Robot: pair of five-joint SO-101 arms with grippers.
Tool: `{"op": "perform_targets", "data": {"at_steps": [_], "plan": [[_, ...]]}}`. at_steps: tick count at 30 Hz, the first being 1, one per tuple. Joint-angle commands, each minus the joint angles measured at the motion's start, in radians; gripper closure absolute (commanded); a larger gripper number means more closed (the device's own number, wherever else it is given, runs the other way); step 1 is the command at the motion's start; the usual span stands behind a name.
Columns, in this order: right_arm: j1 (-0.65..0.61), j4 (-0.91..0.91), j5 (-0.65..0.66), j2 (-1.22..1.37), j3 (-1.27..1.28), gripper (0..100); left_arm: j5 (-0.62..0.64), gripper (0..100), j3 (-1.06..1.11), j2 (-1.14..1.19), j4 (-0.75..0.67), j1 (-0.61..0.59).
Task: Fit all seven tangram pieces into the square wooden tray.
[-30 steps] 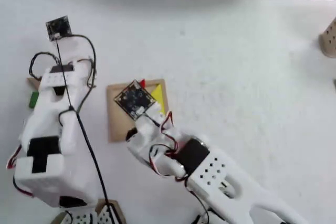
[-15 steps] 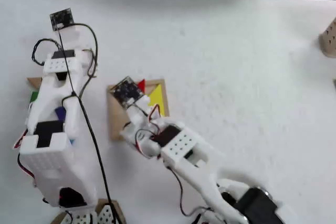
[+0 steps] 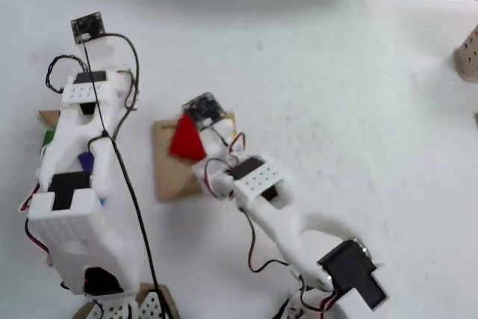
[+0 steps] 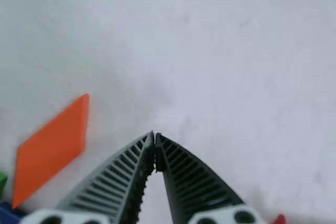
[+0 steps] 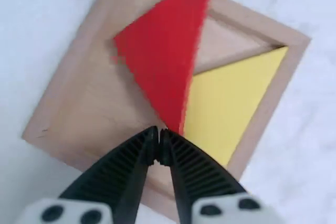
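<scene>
The right end effector [image 5: 159,140], closed on a corner of the red triangular piece [image 5: 163,61], holds it above the square wooden tray [image 5: 64,77], stretching straight ahead beside the yellow triangular piece [image 5: 231,103]

You see the red triangle [image 5: 163,56] tilted above the tray [image 5: 59,85]; a yellow triangle [image 5: 236,108] lies flat inside, in a corner.
</scene>
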Motion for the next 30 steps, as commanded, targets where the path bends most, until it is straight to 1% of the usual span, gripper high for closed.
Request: {"op": "perform_targets", "data": {"at_steps": [1,10,13,18,20,22,26,30], "plan": [[0.068,-0.028,-0.012,-0.008,-0.043,98.1,-0.012,98,-0.055,-0.008,0.006,-0.002],[0.081,-0.018,-0.012,-0.021,-0.043,98.1,-0.015,98,-0.054,-0.008,0.006,-0.002],[0.068,0.041,-0.012,-0.025,-0.044,98.1,-0.015,98,-0.054,-0.008,0.006,-0.002],[-0.013,0.179,-0.012,-0.105,-0.037,98.1,-0.015,98,-0.054,-0.008,0.006,-0.002],[-0.033,0.171,-0.012,-0.111,-0.029,98.1,-0.015,98,-0.054,-0.008,0.006,-0.002],[-0.025,0.113,-0.012,-0.082,-0.025,98.1,-0.015,98,-0.054,-0.008,0.006,-0.002],[0.048,0.002,-0.012,0.039,-0.057,98.1,-0.015,98,-0.054,-0.008,0.006,-0.002],[0.096,0.001,-0.014,0.102,-0.127,98.1,-0.017,98,-0.054,-0.008,0.006,-0.002]]}}
